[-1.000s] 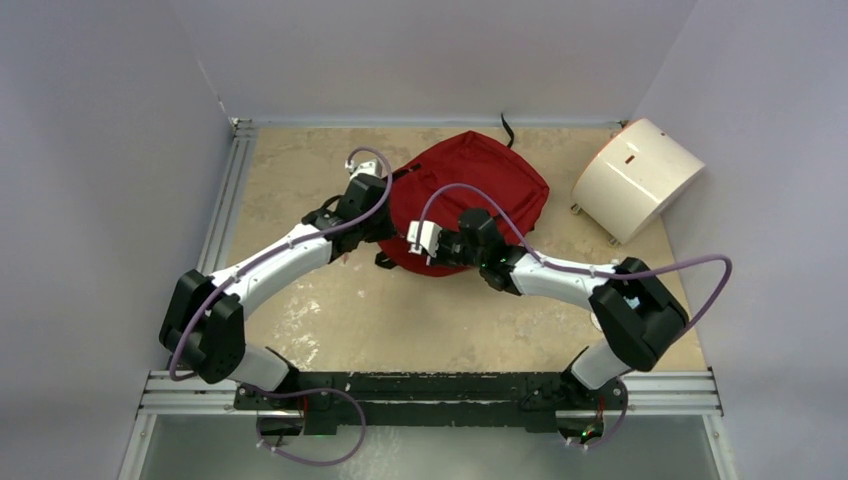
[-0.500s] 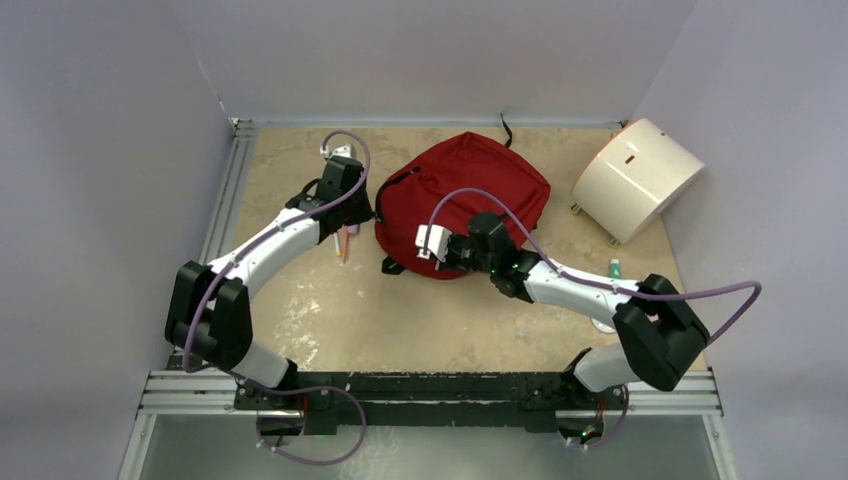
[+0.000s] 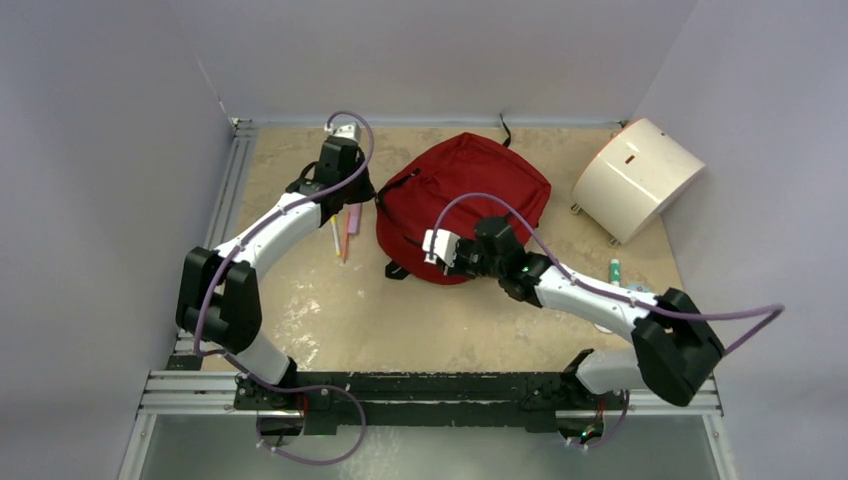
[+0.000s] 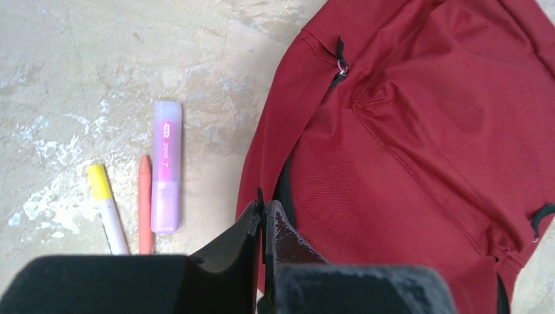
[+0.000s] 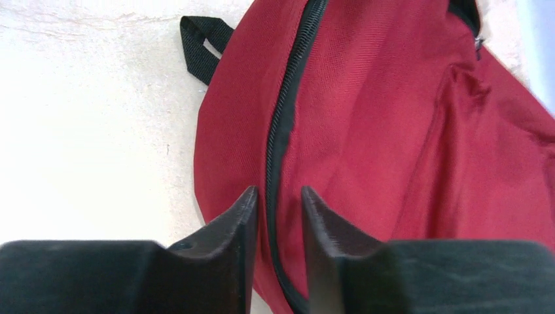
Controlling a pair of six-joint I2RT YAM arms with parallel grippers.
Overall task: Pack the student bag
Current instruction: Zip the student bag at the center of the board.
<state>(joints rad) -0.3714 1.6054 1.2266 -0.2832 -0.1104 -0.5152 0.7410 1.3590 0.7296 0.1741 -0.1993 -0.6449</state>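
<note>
Right end effector (image 5: 278, 196): jaws slightly parted, gripping nothing, straddling the black zipper (image 5: 288, 98) of the student bag (image 5: 393, 144) directly beneath. Left end effector (image 4: 264, 212): jaws pressed together at the bag's edge; any pinch unclear. Just left, on the table (image 4: 65, 65): pink highlighter (image 4: 166, 167), slim orange pen (image 4: 144, 203), yellow-capped marker (image 4: 107, 206).

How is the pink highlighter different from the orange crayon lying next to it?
The pink highlighter is fat; the orange crayon is thin. The highlighter has a blunt, see-through cap and writing on it; the crayon is plain with a tapered tip. Both lie flat on the table, side by side, pointing the same way, beside the red bag.
</note>
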